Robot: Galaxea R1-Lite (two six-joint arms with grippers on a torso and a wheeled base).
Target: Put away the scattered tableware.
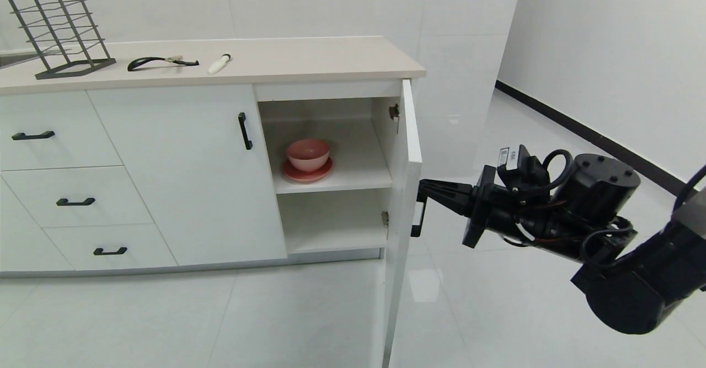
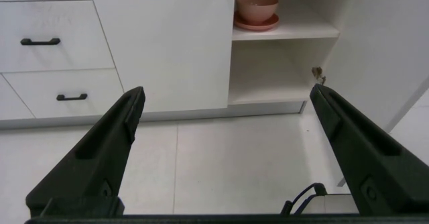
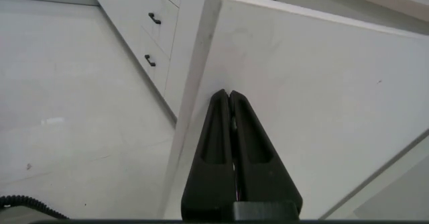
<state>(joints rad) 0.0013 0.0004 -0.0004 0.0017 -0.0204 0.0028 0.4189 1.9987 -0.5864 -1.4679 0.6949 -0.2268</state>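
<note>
A pink bowl [image 1: 308,154] sits on a pink plate [image 1: 307,172] on the upper shelf of the open cabinet; both also show in the left wrist view, the bowl [image 2: 257,8] and the plate [image 2: 257,24]. On the countertop [image 1: 320,56] lie a black spoon [image 1: 157,62] and a white-handled utensil [image 1: 219,64]. My right gripper [image 1: 427,190] is shut, its tips against the outer face of the swung-out cabinet door [image 1: 407,153] by the top of its black handle [image 1: 417,216]. In its own view, the right gripper [image 3: 230,96] presses on the door panel [image 3: 322,96]. My left gripper [image 2: 228,93] hangs open above the floor, facing the cabinet.
A dark wire rack [image 1: 58,26] stands at the counter's far left. Three drawers [image 1: 55,169] and a closed door with a black handle [image 1: 245,131] lie left of the open compartment. The lower shelf [image 1: 331,238] is bare. White tiled floor spreads in front.
</note>
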